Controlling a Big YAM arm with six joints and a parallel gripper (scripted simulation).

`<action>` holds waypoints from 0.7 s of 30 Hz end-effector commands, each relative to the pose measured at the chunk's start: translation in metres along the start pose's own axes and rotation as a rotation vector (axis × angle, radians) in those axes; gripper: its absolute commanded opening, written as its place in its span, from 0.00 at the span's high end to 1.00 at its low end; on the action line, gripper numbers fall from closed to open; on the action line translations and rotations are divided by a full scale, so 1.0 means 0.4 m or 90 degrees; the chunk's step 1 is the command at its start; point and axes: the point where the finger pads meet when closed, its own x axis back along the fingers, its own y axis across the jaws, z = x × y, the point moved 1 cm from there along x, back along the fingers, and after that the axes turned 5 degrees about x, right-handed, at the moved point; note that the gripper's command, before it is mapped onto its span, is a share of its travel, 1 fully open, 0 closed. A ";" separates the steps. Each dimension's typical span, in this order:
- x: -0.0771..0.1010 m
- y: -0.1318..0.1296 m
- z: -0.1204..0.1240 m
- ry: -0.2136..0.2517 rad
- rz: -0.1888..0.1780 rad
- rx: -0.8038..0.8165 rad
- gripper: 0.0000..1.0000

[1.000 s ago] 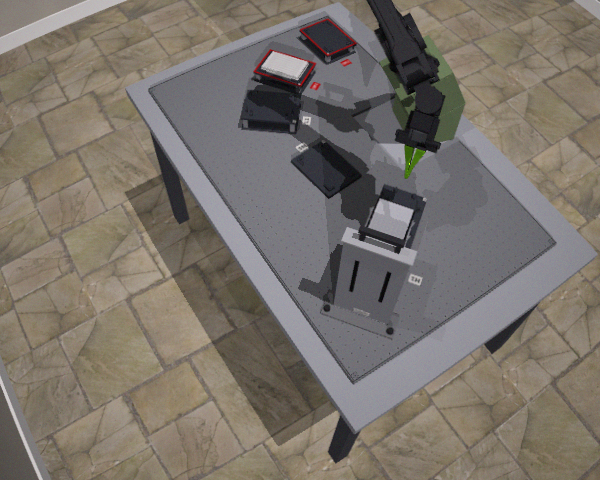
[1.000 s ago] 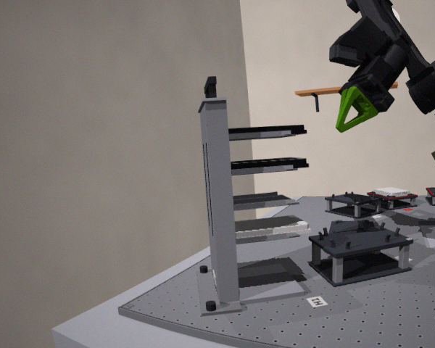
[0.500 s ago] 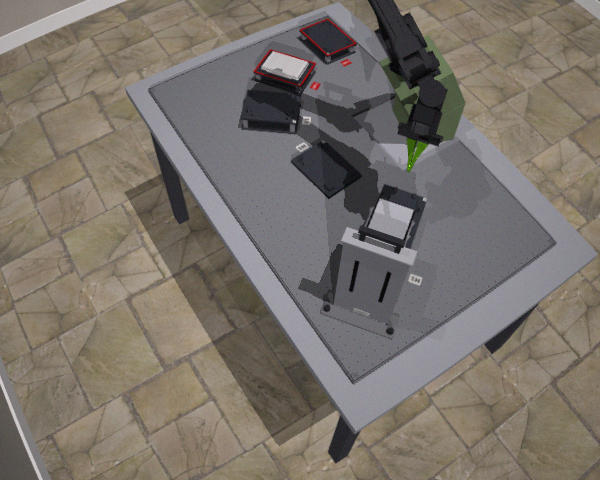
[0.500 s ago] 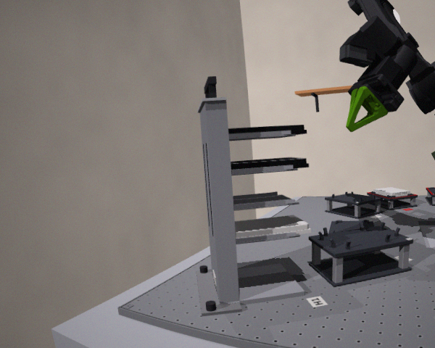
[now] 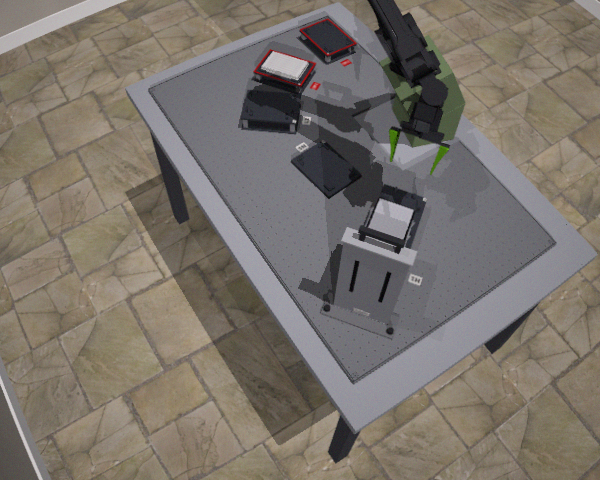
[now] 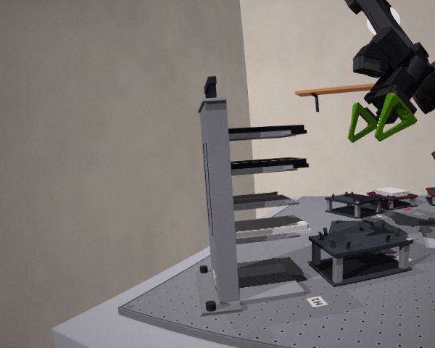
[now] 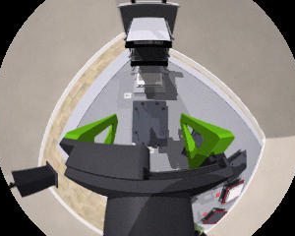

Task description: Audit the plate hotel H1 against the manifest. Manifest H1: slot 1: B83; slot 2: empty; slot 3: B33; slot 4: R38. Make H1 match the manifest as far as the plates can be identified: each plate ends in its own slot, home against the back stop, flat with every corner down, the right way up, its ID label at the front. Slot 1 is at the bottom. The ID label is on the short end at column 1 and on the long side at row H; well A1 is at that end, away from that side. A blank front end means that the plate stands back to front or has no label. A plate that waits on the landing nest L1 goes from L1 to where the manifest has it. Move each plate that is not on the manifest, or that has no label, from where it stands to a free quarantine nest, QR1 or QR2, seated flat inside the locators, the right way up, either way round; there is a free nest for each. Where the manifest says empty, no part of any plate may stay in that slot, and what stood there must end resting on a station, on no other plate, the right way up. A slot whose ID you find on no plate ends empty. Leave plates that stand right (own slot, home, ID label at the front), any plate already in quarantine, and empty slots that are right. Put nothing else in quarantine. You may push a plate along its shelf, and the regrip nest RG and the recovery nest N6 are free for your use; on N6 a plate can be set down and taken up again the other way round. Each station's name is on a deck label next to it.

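Four shelves jut from the grey back wall of the plate hotel [image 6: 215, 194], the tallest thing we see on the table [image 5: 574, 258]. In the exterior view the hotel stands at about eight o'clock from the gripper [image 6: 373, 129]. A dark plate [image 6: 266, 130] lies on the top shelf and another dark plate [image 6: 268, 162] on the shelf below it. The third shelf down [image 6: 262, 200] shows only its own grey board as far as we can tell. A white plate [image 6: 272, 229] rests on the lowest shelf, its front edge reaching the shelf's free end. We cannot read any ID label on these plates.

From the top view, the black arm [image 5: 409, 46] comes in from twelve o'clock and hangs above the deck, well apart from the hotel's open front. Its green fingers [image 5: 393, 144] are spread wide, with nothing between them.

Next in size, a black nest [image 6: 359, 239] on short posts stands near the hotel's front, at about four o'clock from the lowest shelf. At ten o'clock from the gripper in the top view we see a red-rimmed nest carrying a white plate [image 5: 285, 66], and beside it a second red-rimmed nest [image 5: 327, 37] with a dark top. A small deck label [image 6: 316, 301] lies at the hotel's foot.
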 end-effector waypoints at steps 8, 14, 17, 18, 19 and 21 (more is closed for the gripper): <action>-0.059 -0.002 0.057 -0.004 0.008 0.000 0.00; -0.075 -0.003 -0.014 -0.032 0.010 -0.025 0.00; -0.087 0.002 0.010 -0.013 0.009 -0.008 0.00; -0.084 0.000 0.025 -0.006 0.008 -0.001 0.00; -0.087 0.000 0.024 -0.004 0.008 0.000 0.00; -0.099 0.003 -0.001 -0.010 0.008 -0.005 0.00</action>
